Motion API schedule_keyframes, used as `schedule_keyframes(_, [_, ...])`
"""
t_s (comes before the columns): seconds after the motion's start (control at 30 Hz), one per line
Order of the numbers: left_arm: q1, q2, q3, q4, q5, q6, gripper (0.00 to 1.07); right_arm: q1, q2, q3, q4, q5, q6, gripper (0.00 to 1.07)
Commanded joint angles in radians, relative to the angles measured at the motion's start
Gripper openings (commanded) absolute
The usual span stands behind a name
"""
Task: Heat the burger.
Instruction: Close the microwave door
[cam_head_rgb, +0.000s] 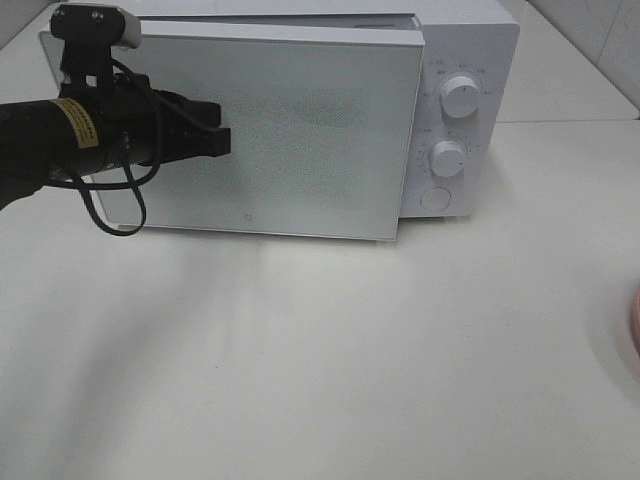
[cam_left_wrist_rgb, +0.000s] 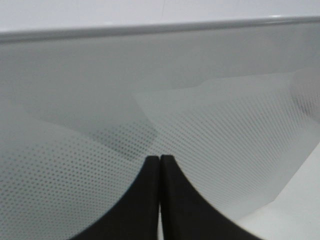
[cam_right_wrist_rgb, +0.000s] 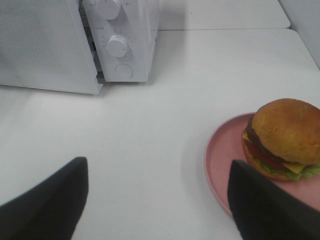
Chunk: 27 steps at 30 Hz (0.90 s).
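Note:
The burger (cam_right_wrist_rgb: 285, 137), with its golden-brown bun and dark filling, sits on a pink plate (cam_right_wrist_rgb: 220, 155) on the white table, shown in the right wrist view. My right gripper (cam_right_wrist_rgb: 157, 170) hovers open over the table beside the plate, holding nothing. The white microwave (cam_head_rgb: 470, 40) stands at the back. Its grey glass door (cam_head_rgb: 300, 130) stands slightly ajar. My left gripper (cam_head_rgb: 225, 140) is shut, with its tips (cam_left_wrist_rgb: 160, 159) against the left part of the door. The right gripper is out of the high view.
The microwave's control panel carries two knobs (cam_head_rgb: 458, 97) (cam_head_rgb: 448, 157) and a round button (cam_head_rgb: 435, 199). A sliver of the pink plate (cam_head_rgb: 634, 320) shows at the right edge of the high view. White table (cam_head_rgb: 320, 380) spreads in front of the microwave.

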Motion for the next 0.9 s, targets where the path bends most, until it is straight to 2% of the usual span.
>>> schedule_keyframes(0.03, [-0.015, 0.024, -0.040, -0.020, -0.003, -0.003, 0.00, -0.007, -0.030, 0.001, -0.001, -0.016, -0.002, 0.76])
schedule_keyframes(0.13, [-0.023, 0.027, -0.048, -0.020, -0.001, -0.003, 0.00, -0.007, -0.030, 0.001, -0.001, -0.016, -0.002, 0.76])
schedule_keyframes(0.4, [-0.061, 0.080, -0.166, -0.026, 0.084, -0.001, 0.00, -0.007, -0.030, 0.001, -0.001, -0.016, -0.002, 0.76])
schedule_keyframes(0.9, [-0.111, 0.148, -0.302, -0.056, 0.127, 0.006, 0.00, -0.007, -0.030, 0.001, -0.001, -0.016, -0.002, 0.76])
